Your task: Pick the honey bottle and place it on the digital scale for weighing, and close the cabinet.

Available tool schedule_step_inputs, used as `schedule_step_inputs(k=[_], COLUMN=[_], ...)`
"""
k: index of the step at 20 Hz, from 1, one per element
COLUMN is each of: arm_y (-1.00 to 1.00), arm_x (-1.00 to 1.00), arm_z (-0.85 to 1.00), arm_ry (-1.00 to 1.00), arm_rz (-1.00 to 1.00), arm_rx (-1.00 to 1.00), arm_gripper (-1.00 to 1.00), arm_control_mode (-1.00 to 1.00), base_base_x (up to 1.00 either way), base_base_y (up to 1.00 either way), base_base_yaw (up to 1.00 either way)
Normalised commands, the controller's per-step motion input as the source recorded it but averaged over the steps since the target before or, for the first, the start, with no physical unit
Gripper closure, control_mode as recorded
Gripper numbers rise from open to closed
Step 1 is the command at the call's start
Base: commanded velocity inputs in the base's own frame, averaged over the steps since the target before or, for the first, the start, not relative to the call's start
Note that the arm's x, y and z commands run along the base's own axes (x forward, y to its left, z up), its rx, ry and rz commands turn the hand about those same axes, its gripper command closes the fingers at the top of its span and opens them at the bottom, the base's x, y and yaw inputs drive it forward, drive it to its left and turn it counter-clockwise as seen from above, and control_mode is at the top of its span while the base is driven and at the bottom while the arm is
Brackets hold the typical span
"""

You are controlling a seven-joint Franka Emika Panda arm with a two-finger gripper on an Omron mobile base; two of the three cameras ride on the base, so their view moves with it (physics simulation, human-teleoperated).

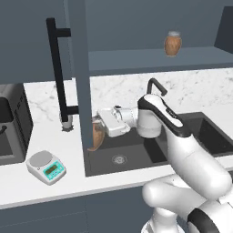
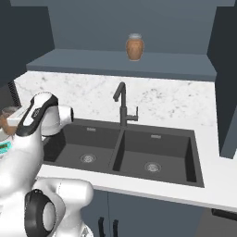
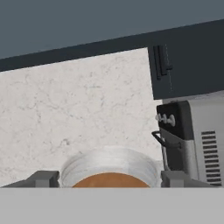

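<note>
My gripper [image 1: 98, 128] is shut on the honey bottle [image 1: 96, 138], an amber jar held above the left end of the sink, just right of the open cabinet door [image 1: 77, 68]. In the hand view the jar's pale lid [image 3: 109, 166] sits between the two fingertips [image 3: 42, 178]. The jar also peeks out at the left edge of the right base view [image 2: 6, 118]. A look-alike jar [image 1: 173, 43] [image 2: 134, 46] stands on the cabinet shelf [image 2: 120, 62]. The digital scale [image 1: 45, 167] rests on the counter at the front left, left of the door, with its plate bare.
The open door's long black handle [image 1: 57, 68] juts out over the counter. A large black appliance [image 1: 11, 125] [image 3: 197, 144] stands at the left. The dark double sink [image 2: 125, 150] and its black faucet [image 2: 121, 104] lie to the right, and another open door [image 2: 227, 78] stands at the far right.
</note>
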Motion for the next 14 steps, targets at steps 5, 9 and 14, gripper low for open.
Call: schedule_step_inputs(k=[5, 9, 14], arm_y=[0.44, 0.68, 0.47], arm_x=[0.15, 0.01, 0.0], arm_z=[-0.23, -0.31, -0.15], arm_ry=[0.0, -0.01, -0.01], arm_rz=[0.17, 0.05, 0.0], arm_rx=[0.0, 0.0, 0.0], arm_gripper=[1.0, 1.0, 1.0], arm_control_mode=[-1.0, -1.0, -1.0], base_base_x=[0.0, 0.0, 0.0], base_base_y=[0.0, 0.0, 0.0], base_base_yaw=[0.0, 0.0, 0.0])
